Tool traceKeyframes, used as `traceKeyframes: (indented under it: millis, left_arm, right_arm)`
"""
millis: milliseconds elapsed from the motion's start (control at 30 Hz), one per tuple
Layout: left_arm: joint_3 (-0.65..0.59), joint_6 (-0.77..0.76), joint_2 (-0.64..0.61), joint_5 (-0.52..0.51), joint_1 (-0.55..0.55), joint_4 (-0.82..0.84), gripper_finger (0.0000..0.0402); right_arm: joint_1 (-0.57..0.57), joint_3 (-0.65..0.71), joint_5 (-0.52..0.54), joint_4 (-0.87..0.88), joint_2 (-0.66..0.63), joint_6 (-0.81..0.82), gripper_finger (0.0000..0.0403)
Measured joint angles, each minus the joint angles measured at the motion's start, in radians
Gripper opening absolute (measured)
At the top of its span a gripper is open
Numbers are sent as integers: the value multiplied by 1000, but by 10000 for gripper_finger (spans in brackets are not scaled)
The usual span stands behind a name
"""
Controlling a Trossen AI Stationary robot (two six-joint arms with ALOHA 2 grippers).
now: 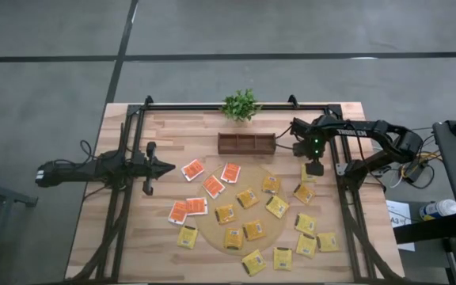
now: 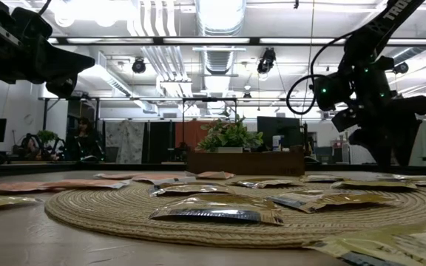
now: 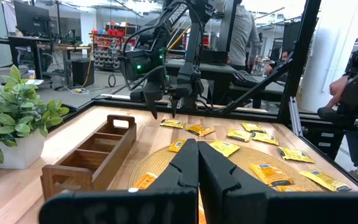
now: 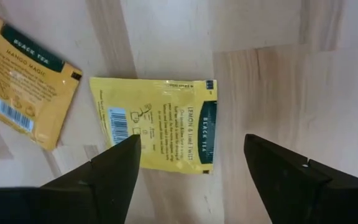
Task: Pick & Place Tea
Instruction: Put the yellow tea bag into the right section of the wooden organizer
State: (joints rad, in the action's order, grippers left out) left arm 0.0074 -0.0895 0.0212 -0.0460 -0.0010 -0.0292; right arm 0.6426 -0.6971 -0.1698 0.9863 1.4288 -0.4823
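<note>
Several yellow tea packets [image 1: 248, 198] lie flat on and around a round tan mat [image 1: 212, 231]. Several orange-red ones [image 1: 213, 186] lie on the wood to its left. My right gripper [image 1: 313, 169] points down, open, low over one yellow packet [image 4: 166, 121] near the table's right side. In the right wrist view its fingers [image 4: 114, 168] stand to either side of that packet, and a second yellow packet [image 4: 27, 93] lies beside it. My left gripper [image 1: 169, 167] waits shut over the table's left half, level, pointing right.
A dark wooden compartment tray [image 1: 246, 143] stands just beyond the mat, and a small green plant [image 1: 241, 104] at the far edge. Black frame rails [image 1: 117, 206] run along both table sides. People sit and stand in the room beyond the table.
</note>
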Motion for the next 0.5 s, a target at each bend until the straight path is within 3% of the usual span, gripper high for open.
traceKeyframes:
  millis: [133,500]
  left_arm:
    - [0,0,0,0,0,0,0]
    - [0,0,0,0,0,0,0]
  right_arm:
    - [-1,0,-77,-8,0,-8,283]
    - [-1,42,-67,-75,1,-5,275]
